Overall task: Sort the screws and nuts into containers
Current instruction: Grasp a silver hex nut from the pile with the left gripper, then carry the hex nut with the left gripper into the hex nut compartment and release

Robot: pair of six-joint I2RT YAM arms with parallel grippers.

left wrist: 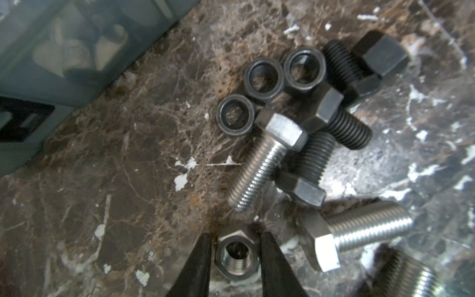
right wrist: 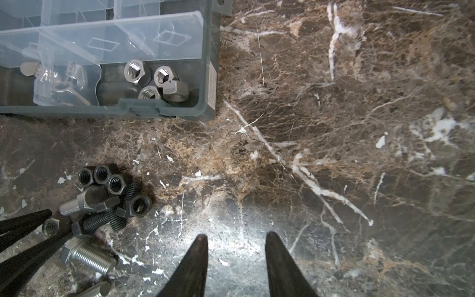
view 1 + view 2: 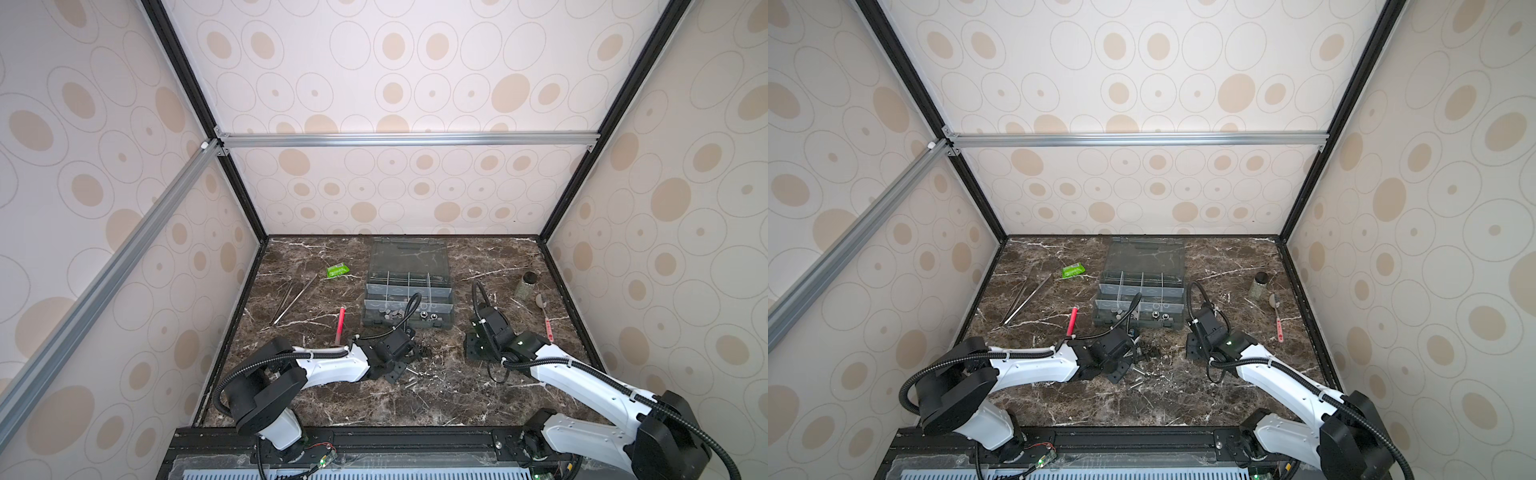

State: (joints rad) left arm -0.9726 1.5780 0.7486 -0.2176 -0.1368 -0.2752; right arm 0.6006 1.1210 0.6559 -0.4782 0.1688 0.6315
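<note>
A silver hex nut (image 1: 237, 258) lies on the marble with my left gripper (image 1: 236, 235) shut on it, one black finger against each side. Beside it is a pile of screws: silver bolts (image 1: 262, 164), black bolts (image 1: 347, 128) and four black nuts (image 1: 263, 78). In both top views the pile (image 3: 422, 352) sits just in front of the grey organiser box (image 3: 409, 326). Its near right compartment holds several silver hex nuts (image 2: 154, 82). The compartment next to it holds flat winged nuts (image 2: 59, 82). My right gripper (image 2: 235, 236) hangs open over bare marble, right of the pile.
Long tweezers (image 3: 293, 297) and a green packet (image 3: 336, 271) lie at the back left. A red pen (image 3: 340, 324) lies left of the box. A black-capped jar (image 3: 525, 284) and a spoon (image 3: 542, 307) are at the right. The box lid stands open behind.
</note>
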